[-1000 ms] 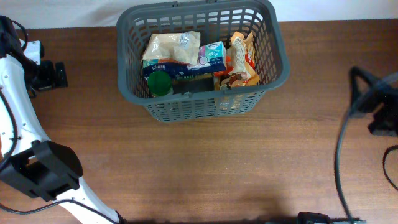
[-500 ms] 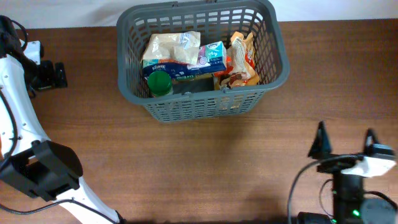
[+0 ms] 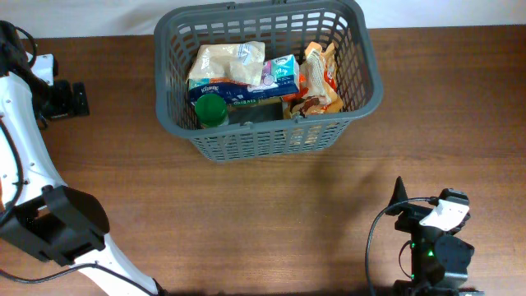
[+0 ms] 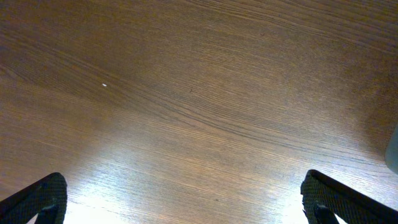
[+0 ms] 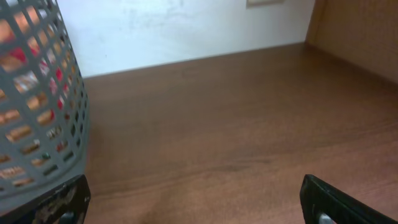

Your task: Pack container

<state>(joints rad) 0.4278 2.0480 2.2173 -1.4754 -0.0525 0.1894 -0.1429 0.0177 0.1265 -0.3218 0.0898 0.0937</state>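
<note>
The basket (image 3: 263,141) sits at the far middle of the counter (image 3: 271,222), against the white wall (image 5: 174,31). It already holds a beige pouch (image 3: 226,62), a tissue pack (image 3: 279,74), a green-capped bottle (image 3: 211,109) and an orange snack bag (image 3: 320,78).

The left hand (image 4: 186,202) hangs over bare wood well to the basket's left, fingers spread wide and holding nothing. The right hand (image 5: 196,205) sits low at the near right, also spread and empty, with the basket's slotted side just ahead on its left.

No loose item shows outside the basket, so the packing looks finished and the step is probably parking the arms. To do that well, keep the right hand's path away from the basket wall so nothing gets nudged.

The counter is dark brown wood with fine grain, and a bright glare patch shows under the left hand. A wooden panel (image 5: 360,31) stands at the right end of the wall.
</note>
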